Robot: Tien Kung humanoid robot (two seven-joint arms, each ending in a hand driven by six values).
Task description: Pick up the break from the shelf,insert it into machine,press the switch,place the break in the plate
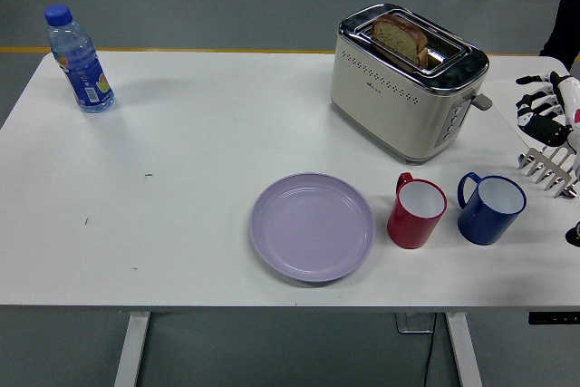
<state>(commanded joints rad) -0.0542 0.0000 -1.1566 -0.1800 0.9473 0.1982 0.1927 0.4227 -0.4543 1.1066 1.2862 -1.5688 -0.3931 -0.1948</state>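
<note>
My right hand [545,108] hovers beside the toaster's lever [483,101], fingers [530,97] loosely spread, holding nothing; the bread [401,39] sits upright in its slot, ready for pressing.

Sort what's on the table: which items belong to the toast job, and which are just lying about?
Job: bread slice sticking up from the toaster; purple plate; rack; right hand above it.
Idle: water bottle; red mug; blue mug.
</note>
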